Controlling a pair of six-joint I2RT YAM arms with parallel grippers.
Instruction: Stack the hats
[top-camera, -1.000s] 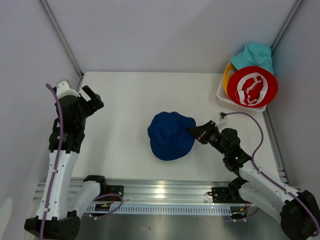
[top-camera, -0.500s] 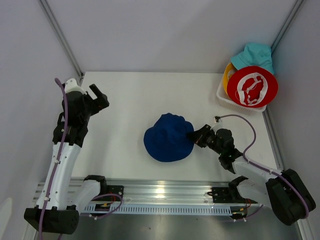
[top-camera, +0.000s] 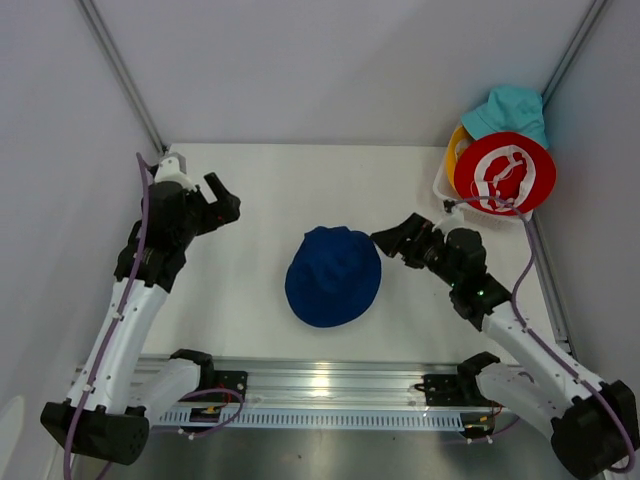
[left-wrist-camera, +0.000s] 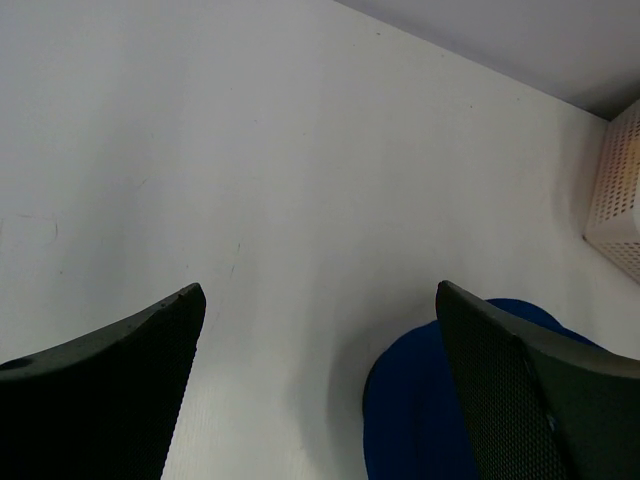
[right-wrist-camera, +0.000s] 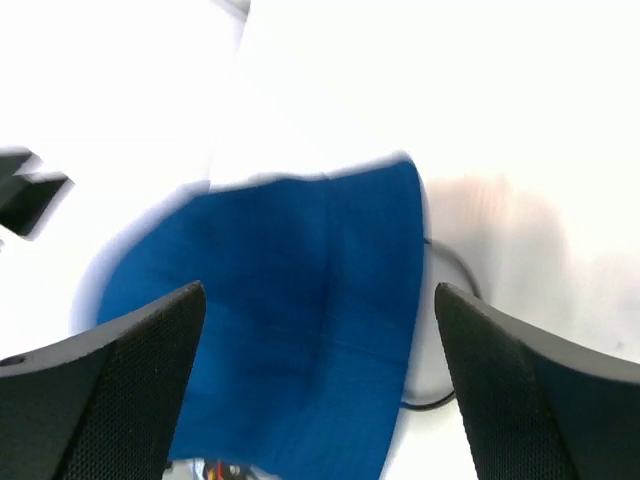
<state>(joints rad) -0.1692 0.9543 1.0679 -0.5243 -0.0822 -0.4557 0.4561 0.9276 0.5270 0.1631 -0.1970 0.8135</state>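
The white surface (top-camera: 260, 200) carries the navy bucket hat (top-camera: 333, 275), which lies crown up near the middle, well apart from the white lattice basket (top-camera: 441, 190) at the far right corner, where the red hat (top-camera: 505, 172), teal hat (top-camera: 510, 108) and yellow hat (top-camera: 455, 150) are piled. My right tool (top-camera: 392, 238) hangs just beside the navy brim with its fingers spread and nothing between them. My left tool (top-camera: 228, 198) is also spread and empty, off to the hat's left. I judge the hat light, soft and floppy, so I would pinch the brim edge, expecting it to sag. Half a second ago my right tool was against the brim. Now it is clear of it, the hat sits slightly further left, and my left arm has come closer.
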